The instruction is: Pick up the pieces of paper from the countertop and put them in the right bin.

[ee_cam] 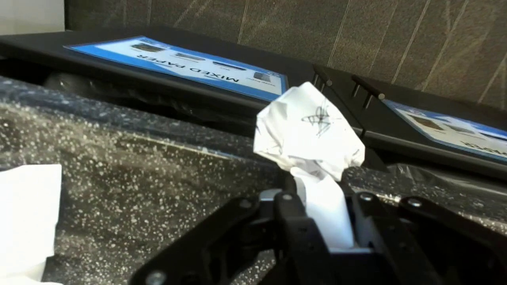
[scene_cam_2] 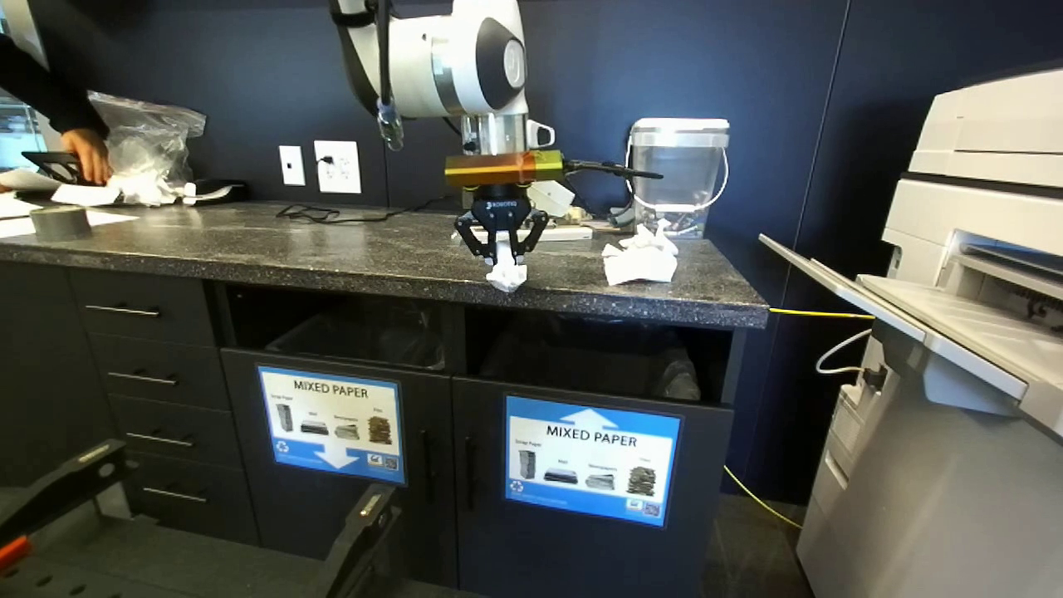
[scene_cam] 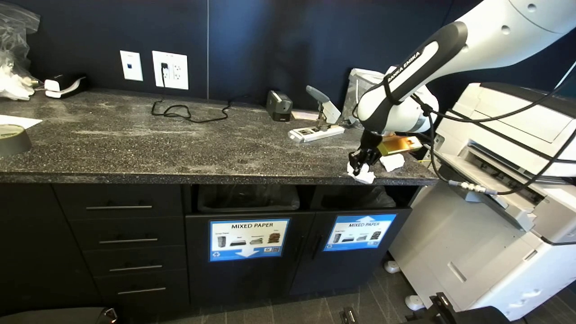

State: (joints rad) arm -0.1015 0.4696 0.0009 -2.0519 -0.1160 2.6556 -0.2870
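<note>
My gripper (scene_cam_2: 503, 249) is shut on a crumpled white piece of paper (scene_cam_2: 507, 276), over the counter's front edge. In the wrist view the paper (ee_cam: 313, 126) sticks out past the fingertips (ee_cam: 321, 190), with a strip of it between the fingers. I cannot tell whether it touches the counter. Another crumpled paper (scene_cam_2: 639, 259) lies on the countertop to the right; it also shows in an exterior view (scene_cam: 392, 162) and at the left of the wrist view (ee_cam: 27, 221). The right bin (scene_cam_2: 681, 374), lined with clear plastic, stands in the open slot under the counter. Its inside is dark.
A left bin (scene_cam_2: 365, 332) stands in the adjoining slot. A stapler (scene_cam: 317, 132), pencil sharpener (scene_cam: 279, 106) and clear bucket (scene_cam_2: 677, 174) stand at the back. A large printer (scene_cam_2: 980, 249) stands right of the counter. A person's hand (scene_cam_2: 87, 155) is at the far left.
</note>
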